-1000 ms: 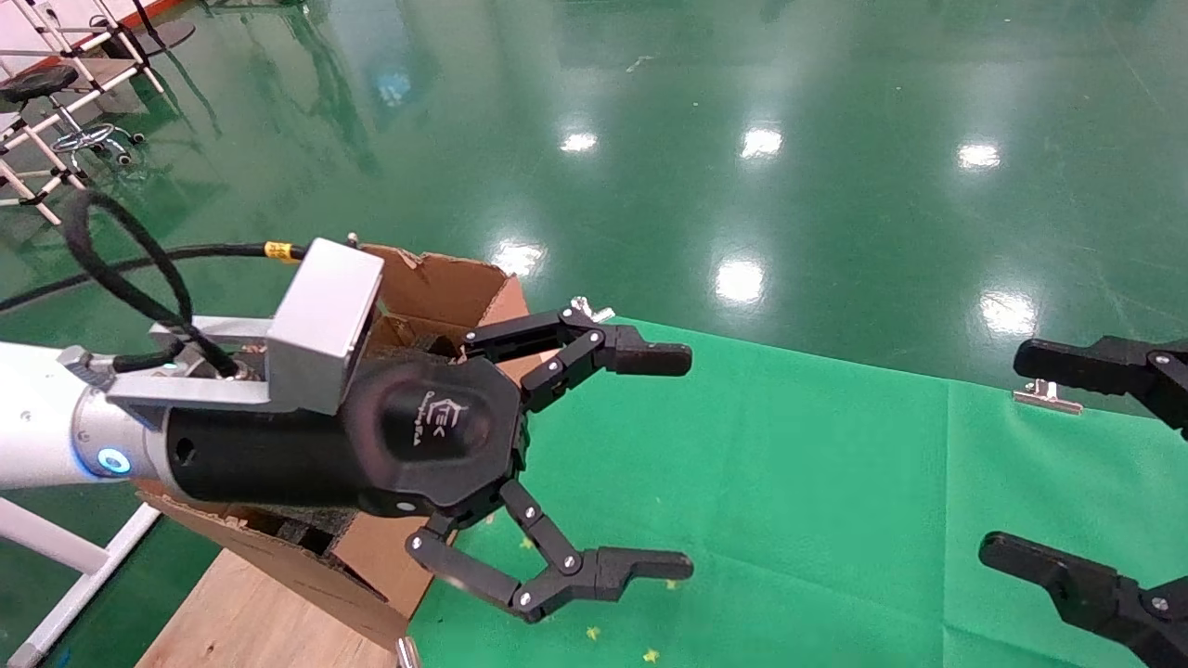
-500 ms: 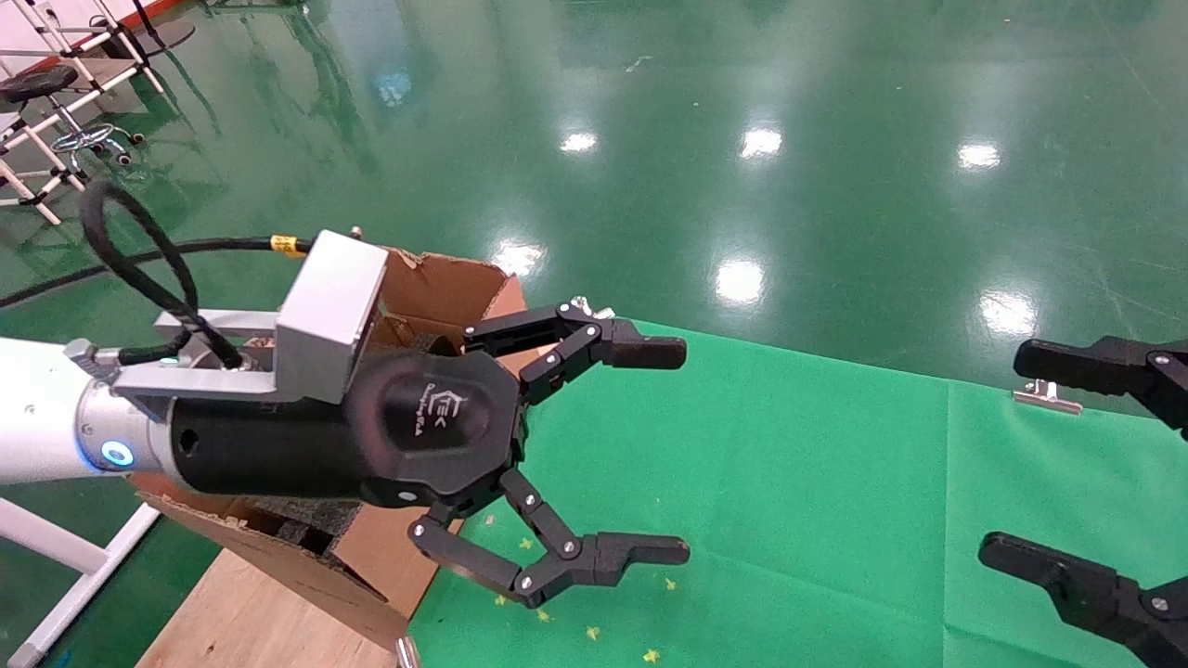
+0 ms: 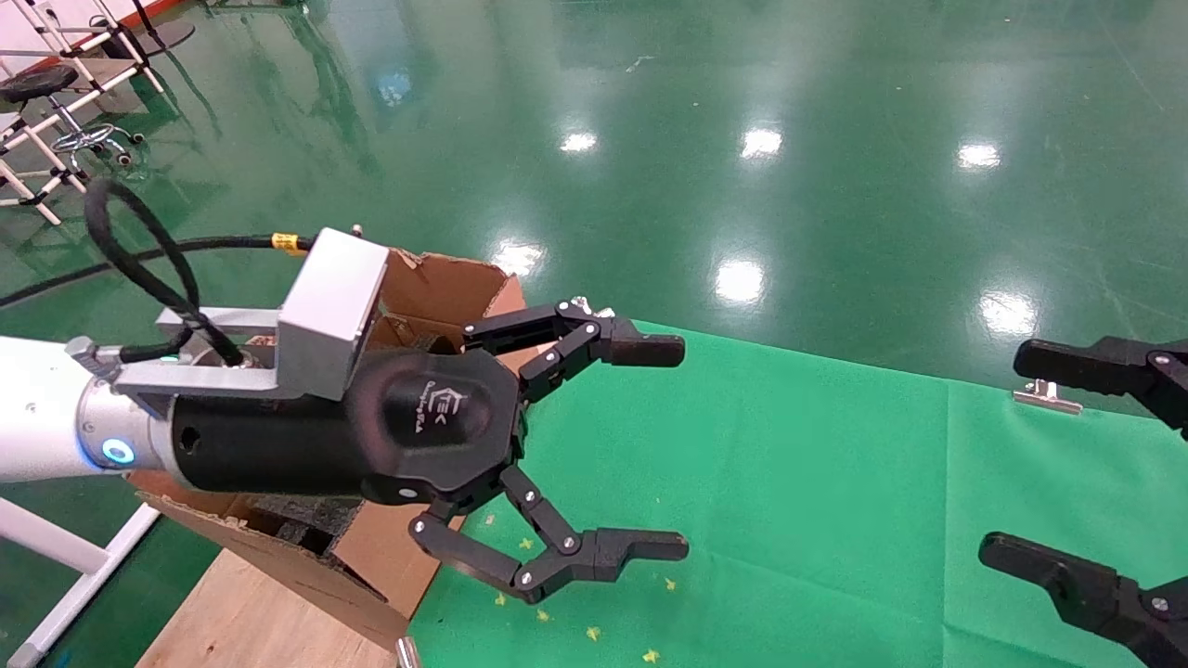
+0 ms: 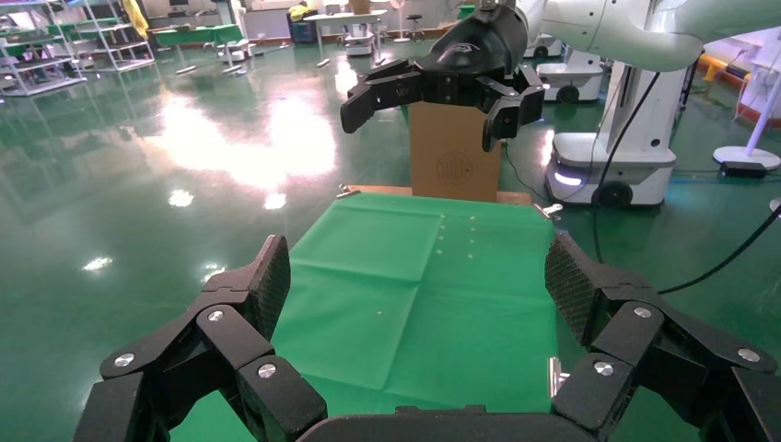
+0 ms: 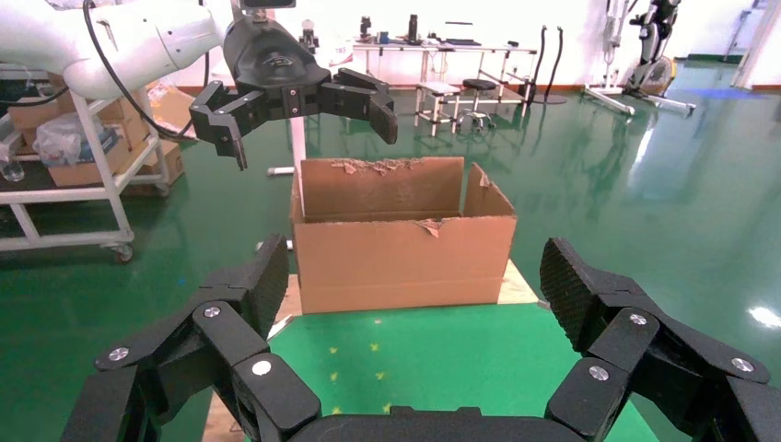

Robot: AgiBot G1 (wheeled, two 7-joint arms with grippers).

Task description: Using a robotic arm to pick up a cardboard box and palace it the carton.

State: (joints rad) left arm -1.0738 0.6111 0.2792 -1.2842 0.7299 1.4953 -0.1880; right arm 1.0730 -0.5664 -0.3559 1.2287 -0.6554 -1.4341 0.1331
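My left gripper (image 3: pixel 682 448), on the white and silver arm, hangs open and empty over the left part of the green cloth (image 3: pixel 789 464), just in front of the carton (image 3: pixel 445 288). The carton stands at the table's left end with torn flaps up; the right wrist view shows its side (image 5: pixel 405 258) and the left gripper (image 5: pixel 308 124) above it. My right gripper (image 3: pixel 1007 453) is open and empty at the right. A smaller brown cardboard box (image 4: pixel 456 166) with a round printed mark stands upright at the table's far right end, behind the right gripper (image 4: pixel 419 124). No box lies on the cloth.
The cloth is clipped to a wooden table (image 3: pixel 241 622) by metal clips (image 3: pixel 1044 396). Small yellow marks dot the cloth near the carton. Shiny green floor lies all around. Another robot's base (image 4: pixel 599 166) stands beyond the right end, and a white trolley (image 5: pixel 83 184) beyond the left.
My left gripper has drifted slightly back toward the carton and its lower finger has risen a little. It stays open. The right gripper has not moved.
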